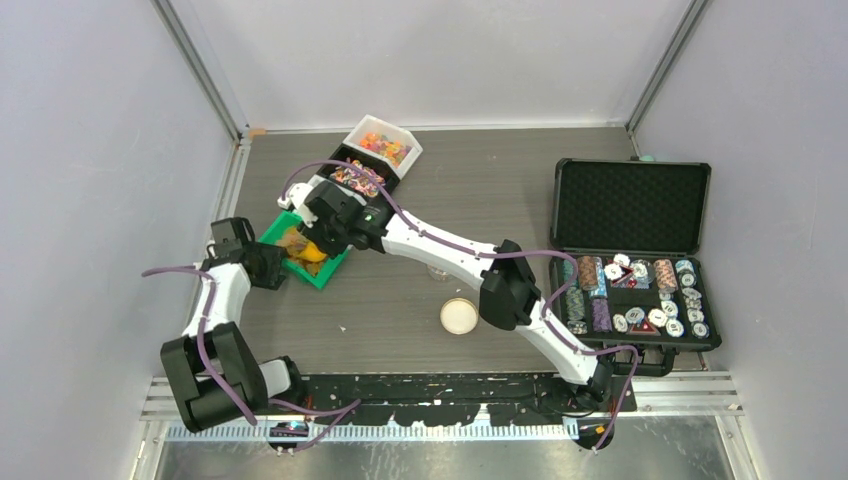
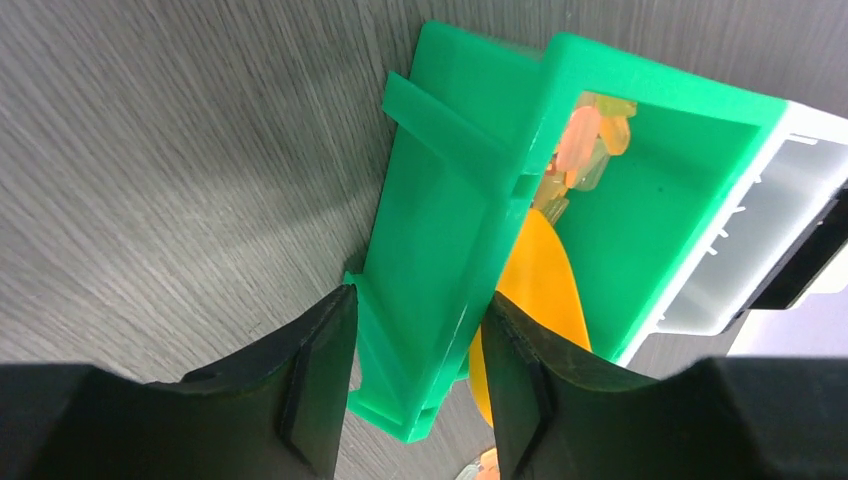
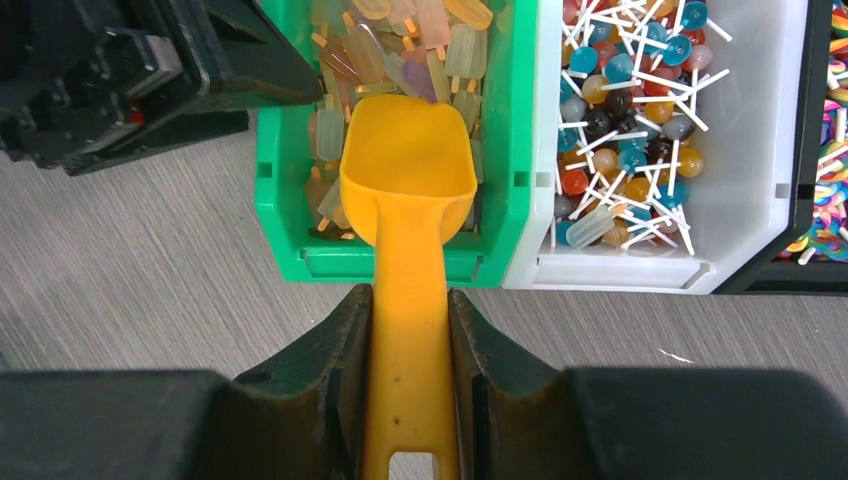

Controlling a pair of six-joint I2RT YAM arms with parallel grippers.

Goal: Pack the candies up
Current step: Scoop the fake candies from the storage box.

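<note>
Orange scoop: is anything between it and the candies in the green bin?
Nothing visible. The scoop is inside the green bin, its bowl among the candies; the left gripper only straddles a side wall.

A: "The green bin is looking like smooth, glossy plastic."
B: "The orange scoop is shining likewise, while the table is showing a matt, grey wood-grain finish."

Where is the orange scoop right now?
In the right wrist view, the scoop dips into the green bin, beside the white bin, held by the right gripper.
</note>
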